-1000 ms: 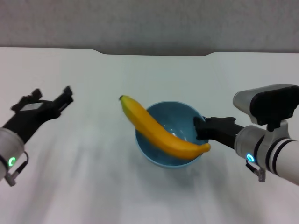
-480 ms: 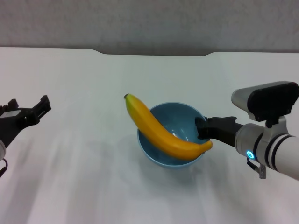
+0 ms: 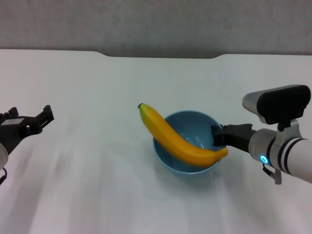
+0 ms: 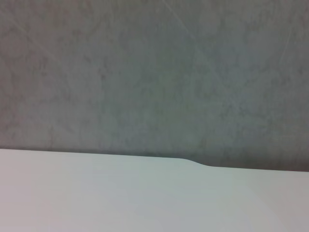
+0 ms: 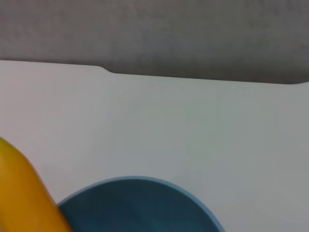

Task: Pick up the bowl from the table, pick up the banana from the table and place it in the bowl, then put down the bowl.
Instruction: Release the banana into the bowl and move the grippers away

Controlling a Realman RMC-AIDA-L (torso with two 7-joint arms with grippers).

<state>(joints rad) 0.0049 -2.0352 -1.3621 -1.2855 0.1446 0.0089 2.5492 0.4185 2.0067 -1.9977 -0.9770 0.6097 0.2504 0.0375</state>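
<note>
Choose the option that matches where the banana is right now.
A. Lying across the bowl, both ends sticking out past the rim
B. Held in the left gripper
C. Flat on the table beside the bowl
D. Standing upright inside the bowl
A: in the head view the banana lies slanted across the light blue bowl, its stem end and its other end both past the rim; the right gripper is at the rim, the left gripper far off.

Bare surface (image 3: 97,185) lies between the left claw (image 3: 34,118) and the bowl (image 3: 187,165); the banana (image 3: 178,141) bars its mouth.
</note>
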